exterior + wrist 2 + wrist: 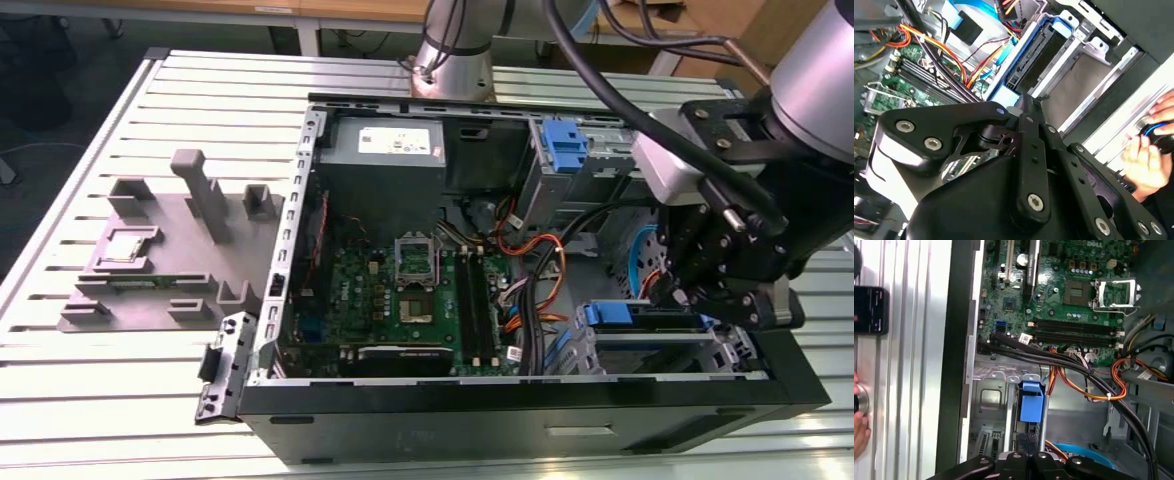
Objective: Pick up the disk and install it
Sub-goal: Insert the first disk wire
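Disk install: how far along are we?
Done: pick-up looks finished. The silver-grey hard drive in its bright blue plastic carrier sits in the grey metal drive cage of the open black computer case.
In hand: the black gripper is right at the carrier's end.
Left: full seating isn't confirmed. In the first wrist view the carrier's blue end appears to stand out of the cage.

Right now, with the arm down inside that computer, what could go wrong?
The gripper hangs at the drive cage, right by the blue-framed disk; a skewed push might jam it. Orange and black cables run close beside the cage and could snag. A person's hand rests just outside the computer case; a wide swing might hit it.
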`<action>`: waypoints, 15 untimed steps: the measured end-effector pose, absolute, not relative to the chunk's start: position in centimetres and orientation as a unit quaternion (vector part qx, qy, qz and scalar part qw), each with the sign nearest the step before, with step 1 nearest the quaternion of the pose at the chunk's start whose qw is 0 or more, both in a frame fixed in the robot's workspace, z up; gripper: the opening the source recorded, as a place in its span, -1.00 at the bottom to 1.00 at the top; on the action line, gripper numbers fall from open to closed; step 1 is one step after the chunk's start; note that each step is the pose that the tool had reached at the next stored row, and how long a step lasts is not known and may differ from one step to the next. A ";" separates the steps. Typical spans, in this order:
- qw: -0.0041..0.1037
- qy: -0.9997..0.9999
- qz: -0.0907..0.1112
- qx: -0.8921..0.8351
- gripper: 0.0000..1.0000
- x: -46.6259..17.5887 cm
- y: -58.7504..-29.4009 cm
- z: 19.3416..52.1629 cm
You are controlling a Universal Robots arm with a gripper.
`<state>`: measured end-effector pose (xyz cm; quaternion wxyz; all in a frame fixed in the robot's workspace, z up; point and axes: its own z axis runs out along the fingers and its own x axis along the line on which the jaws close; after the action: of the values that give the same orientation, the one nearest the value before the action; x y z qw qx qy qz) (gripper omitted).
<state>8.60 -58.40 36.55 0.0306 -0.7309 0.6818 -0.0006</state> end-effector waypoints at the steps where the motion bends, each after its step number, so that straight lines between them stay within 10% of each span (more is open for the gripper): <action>1: 0.031 0.676 -0.001 -0.736 -0.80 8.6 -58.4 36.5; 15: 0.031 0.627 0.001 -0.778 -0.80 8.6 -58.4 36.5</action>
<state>8.60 -58.40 36.46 0.0314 -0.7781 0.6274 0.0008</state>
